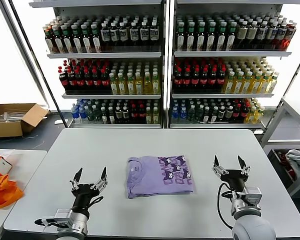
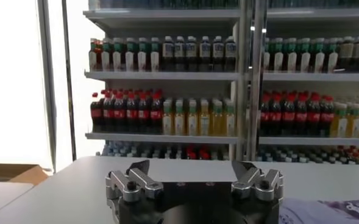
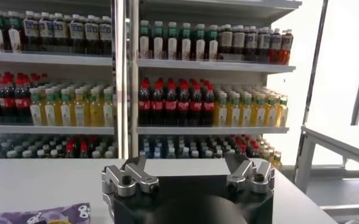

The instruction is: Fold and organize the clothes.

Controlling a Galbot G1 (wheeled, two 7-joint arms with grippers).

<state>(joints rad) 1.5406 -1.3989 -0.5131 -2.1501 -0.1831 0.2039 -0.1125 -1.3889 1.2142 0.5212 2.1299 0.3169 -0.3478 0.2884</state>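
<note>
Head view: folded T-shirt [image 1: 160, 175] mid-table [image 1: 90, 150]

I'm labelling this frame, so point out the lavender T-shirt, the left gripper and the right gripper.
lavender T-shirt [image 1: 149, 176], head view, plain fabric left of the print.
left gripper [image 1: 90, 175], head view, midway between its open fingertips.
right gripper [image 1: 228, 161], head view, midway between its open fingertips.

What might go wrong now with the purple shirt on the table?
The folded lavender T-shirt with the dark purple print looks slightly uneven, so a nudge could undo its folds. The open left gripper and open right gripper sit on either side of it, apart from it; either might snag the soft fabric when moving.
</note>
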